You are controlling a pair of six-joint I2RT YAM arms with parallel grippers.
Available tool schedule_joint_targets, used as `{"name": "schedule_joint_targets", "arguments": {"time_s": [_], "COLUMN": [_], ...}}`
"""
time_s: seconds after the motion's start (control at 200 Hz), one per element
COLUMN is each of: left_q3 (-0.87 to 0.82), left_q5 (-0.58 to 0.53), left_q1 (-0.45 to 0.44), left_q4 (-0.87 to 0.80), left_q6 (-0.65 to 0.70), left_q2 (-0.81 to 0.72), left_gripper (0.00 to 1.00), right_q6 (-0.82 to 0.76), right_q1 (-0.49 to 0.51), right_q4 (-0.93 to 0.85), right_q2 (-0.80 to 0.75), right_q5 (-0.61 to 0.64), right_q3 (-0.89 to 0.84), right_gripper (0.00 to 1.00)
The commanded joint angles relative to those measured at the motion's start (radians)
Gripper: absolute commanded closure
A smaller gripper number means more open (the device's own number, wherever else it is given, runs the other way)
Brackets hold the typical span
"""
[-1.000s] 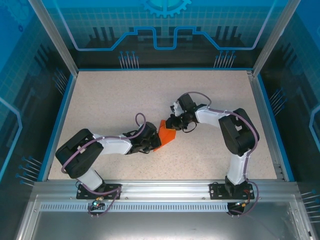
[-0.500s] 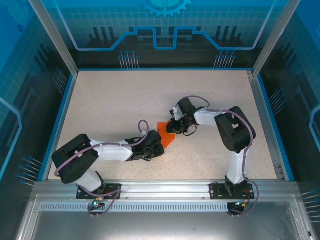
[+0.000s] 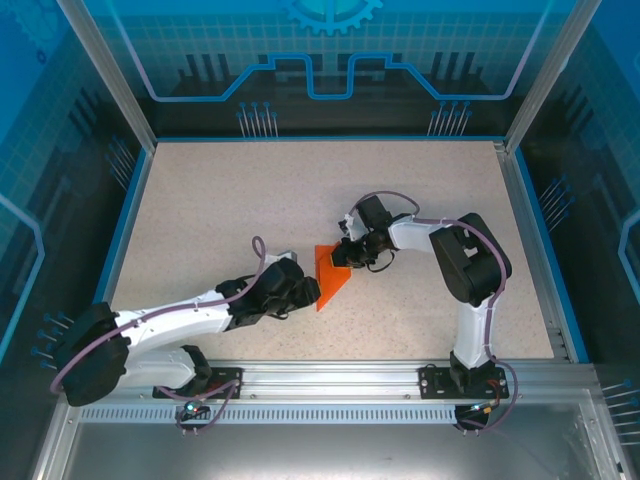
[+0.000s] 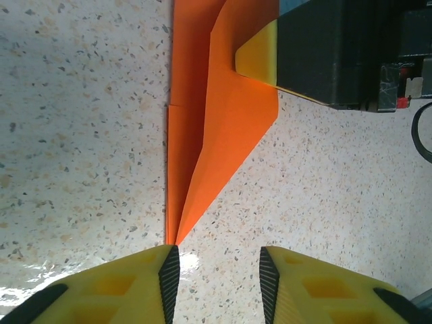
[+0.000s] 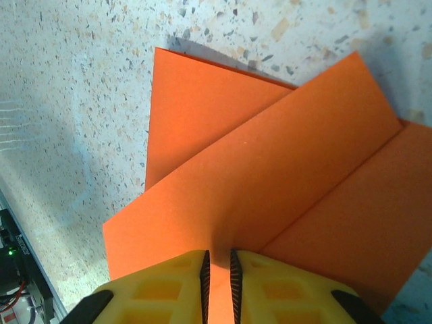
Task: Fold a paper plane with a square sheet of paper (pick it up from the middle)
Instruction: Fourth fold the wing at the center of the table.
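Starting nearest the bases, a silver aluminium rail (image 3: 330,378) is noted along the near edge. Just beyond it, the left gripper (image 4: 214,268) is seen released and empty, with its yellow jaws spread low over the surface. The bright orange folded paper plane (image 4: 226,115) lies flat mid-table as a slim pointed dart. Its nose is at the left gripper's left fingertip; contact cannot be told. Its tail lies farther off and is under the right gripper (image 5: 219,266), jaws slightly parted on or just over the folded paper.

Handling is judged as follows: very light and thin, limp across the flaps, stiffer along the creases. It would be easily crumpled or torn, and is likely to slide on the smooth top. Hold is best taken mid-body on the centre crease, where layers are stacked, not at the nose.

The speckled beige tabletop (image 3: 220,200) is flat, hard and blue-rimmed. Farthest off, blue translucent enclosure panels (image 3: 330,60) with printed line graphics are seen.
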Motion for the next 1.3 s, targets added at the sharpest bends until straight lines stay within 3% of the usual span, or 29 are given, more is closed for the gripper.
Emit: {"name": "schedule_joint_targets", "arguments": {"time_s": [0.0, 0.09, 0.4, 0.595, 0.775, 1.01, 1.135, 1.295], "left_q3": [0.007, 0.01, 0.04, 0.088, 0.091, 0.117, 0.123, 0.215], "left_q5": [-0.021, -0.012, -0.007, 0.006, 0.103, 0.108, 0.113, 0.08], "left_q1": [0.011, 0.015, 0.068, 0.105, 0.17, 0.178, 0.18, 0.178], "left_q4": [-0.066, -0.052, -0.051, -0.092, -0.019, -0.016, -0.018, -0.136], "left_q6": [0.042, 0.05, 0.03, 0.051, 0.06, 0.035, -0.005, -0.026], "left_q2": [-0.021, -0.042, -0.09, -0.068, -0.031, -0.01, -0.036, -0.025], "left_gripper": [0.61, 0.57, 0.3, 0.25, 0.25, 0.25, 0.17, 0.11], "right_q6": [0.013, 0.016, 0.018, 0.021, 0.046, 0.072, 0.091, 0.098], "right_q1": [0.01, 0.014, 0.018, 0.018, 0.013, 0.0, 0.001, 0.004], "right_q4": [-0.041, -0.047, -0.049, -0.032, -0.025, -0.018, -0.002, 0.009], "right_q2": [-0.029, -0.046, -0.079, -0.119, -0.169, -0.205, -0.223, -0.276], "right_q5": [-0.001, 0.013, 0.041, 0.068, 0.116, 0.148, 0.158, 0.185], "right_q3": [0.005, 0.006, 0.0, -0.028, -0.067, -0.102, -0.121, -0.147], "right_gripper": [0.8, 0.79, 0.76, 0.75, 0.75, 0.74, 0.74, 0.72]}}
